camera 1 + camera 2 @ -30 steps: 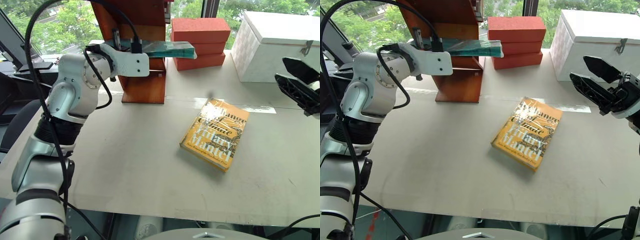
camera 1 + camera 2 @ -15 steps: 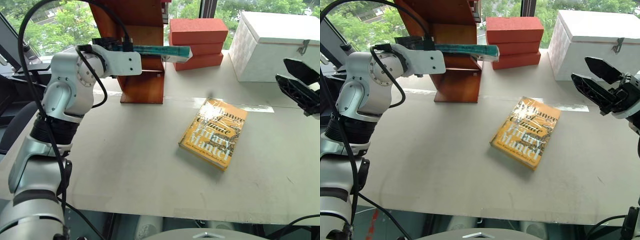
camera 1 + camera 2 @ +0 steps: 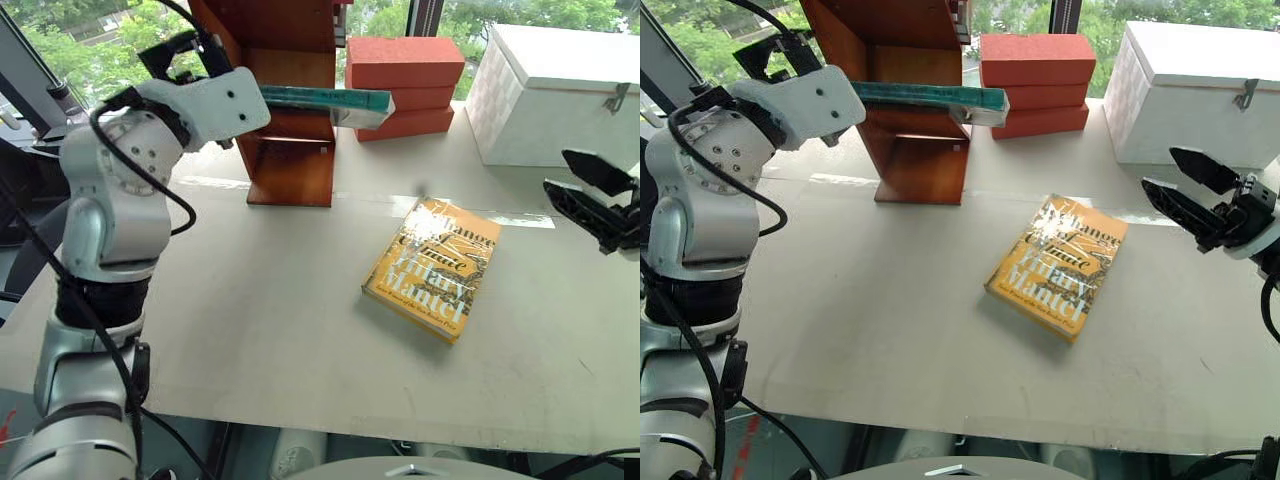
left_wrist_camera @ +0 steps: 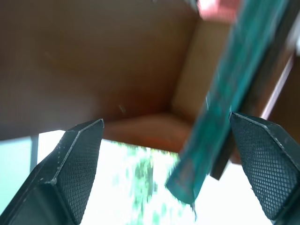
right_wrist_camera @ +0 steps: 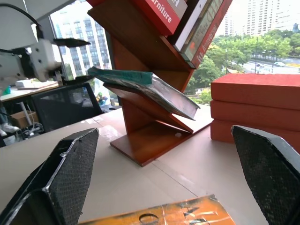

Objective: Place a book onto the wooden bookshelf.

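- Left gripper (image 4: 168, 154) has let go since the earlier frame: it was clamped on the book (image 3: 325, 99), now its fingers are spread wide and it has moved up and to the left, with the book's near end still between the pads in the wrist view.
- Book lies flat on the lower board of the wooden bookshelf (image 3: 290, 150), one end sticking a little out past the board's edge toward the stacked red bricks (image 3: 404, 72).
- Risk 1: overhang. A little of the book's end hangs unsupported; if the balance is marginal it tips or slides off onto the table (image 3: 280, 330).
- Risk 2: retreat path. The book's edge sits close to one left finger (image 4: 262, 164); a sideways drift on the way out could snag the plastic wrap and drag it off the board.
- Risk 3: the board looks slanted in the right wrist view, and slick wrap on it could creep.
- Right gripper (image 3: 1185, 190) hangs open over the table's right side, holding nothing, well apart from the yellow-orange book (image 3: 432, 267); no hazard from it.
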Available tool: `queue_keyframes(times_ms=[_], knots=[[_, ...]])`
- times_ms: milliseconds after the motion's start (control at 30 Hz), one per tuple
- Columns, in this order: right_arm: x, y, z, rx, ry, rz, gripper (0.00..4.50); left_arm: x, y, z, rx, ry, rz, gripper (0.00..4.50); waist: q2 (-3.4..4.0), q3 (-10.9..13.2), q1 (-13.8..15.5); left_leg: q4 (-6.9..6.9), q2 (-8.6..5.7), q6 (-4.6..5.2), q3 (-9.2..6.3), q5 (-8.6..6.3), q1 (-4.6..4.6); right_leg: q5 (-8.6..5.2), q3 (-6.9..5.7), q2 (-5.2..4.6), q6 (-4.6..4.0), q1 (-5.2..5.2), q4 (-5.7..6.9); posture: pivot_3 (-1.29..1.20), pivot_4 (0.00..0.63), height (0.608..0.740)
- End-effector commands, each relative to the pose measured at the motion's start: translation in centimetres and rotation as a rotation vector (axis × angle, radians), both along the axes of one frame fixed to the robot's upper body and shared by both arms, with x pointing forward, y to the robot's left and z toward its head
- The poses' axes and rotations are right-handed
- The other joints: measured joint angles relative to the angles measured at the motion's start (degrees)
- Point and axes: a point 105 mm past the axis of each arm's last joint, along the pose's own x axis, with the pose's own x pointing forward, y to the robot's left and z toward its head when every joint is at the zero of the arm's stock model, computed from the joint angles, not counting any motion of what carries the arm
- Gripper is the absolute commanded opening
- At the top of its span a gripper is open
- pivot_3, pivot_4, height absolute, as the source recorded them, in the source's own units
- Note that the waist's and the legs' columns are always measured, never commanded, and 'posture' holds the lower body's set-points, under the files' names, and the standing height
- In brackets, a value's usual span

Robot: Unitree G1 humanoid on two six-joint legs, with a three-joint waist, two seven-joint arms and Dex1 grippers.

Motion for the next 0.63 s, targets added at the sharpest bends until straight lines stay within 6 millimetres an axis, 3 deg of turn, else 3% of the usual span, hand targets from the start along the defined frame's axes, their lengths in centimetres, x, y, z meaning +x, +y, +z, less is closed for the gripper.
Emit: queue_keyframes(times_ms=[33, 100, 200, 333, 400, 633], knots=[[-1.0, -1.0, -1.3, -0.078, -0.068, -0.083, 4.50, -2.5, -2.5, -4.2, -0.227, 0.143, -0.242, 4.39, 0.10, -0.06, -0.17, 0.00, 0.00, 0.00, 0.01, 0.00, 0.03, 0.00, 0.02, 0.00, 0.00, 0.03, -0.01, 0.00, 0.150, 0.740], [-1.2, -1.0, -3.4, -0.115, -0.016, -0.109, 4.50, -3.3, -2.9, -8.3, -0.375, 0.319, -0.310, 4.39, 0.16, -0.10, -0.43, -0.01, 0.00, 0.00, 0.06, 0.00, 0.06, -0.01, 0.09, 0.02, 0.01, -0.03, 0.10, 0.00, 0.150, 0.740], [-1.7, -1.4, -8.6, -0.244, 0.082, -0.176, 4.50, -4.0, -2.8, -14.0, -0.611, 0.518, -0.342, 4.39, 0.10, -0.06, -0.79, 0.01, 0.04, 0.00, 0.06, 0.00, 0.15, -0.02, 0.15, 0.08, -0.01, -0.10, 0.32, 0.00, 0.150, 0.740], [-2.7, -2.0, -13.2, -0.290, 0.208, -0.226, 4.50, -4.7, -2.4, -18.7, -0.784, 0.682, -0.318, 4.39, 0.14, -0.10, -0.64, 0.06, 0.05, 0.00, -0.02, 0.01, 0.30, -0.28, 0.19, 0.17, -0.06, -0.06, 0.42, 0.00, 0.150, 0.740], [-3.6, -2.4, -15.1, -0.319, 0.261, -0.227, 4.50, -5.8, -2.3, -21.4, -0.785, 0.788, -0.308, 4.39, 0.14, -0.11, -0.68, 0.07, -0.04, 0.00, 0.04, 0.01, 0.49, -0.28, 0.46, 0.18, -0.06, 0.02, 0.46, 0.00, 0.150, 0.740], [-4.7, -3.5, -16.7, -0.371, 0.285, -0.252, 4.50, -6.6, -0.5, -23.9, -0.904, 0.872, -0.266, 4.39, 0.14, -0.11, -0.88, 0.01, -0.06, -0.01, 0.15, 0.00, 0.72, -0.29, 0.69, 0.20, -0.05, 0.06, 0.46, 0.00, 0.150, 0.740]])
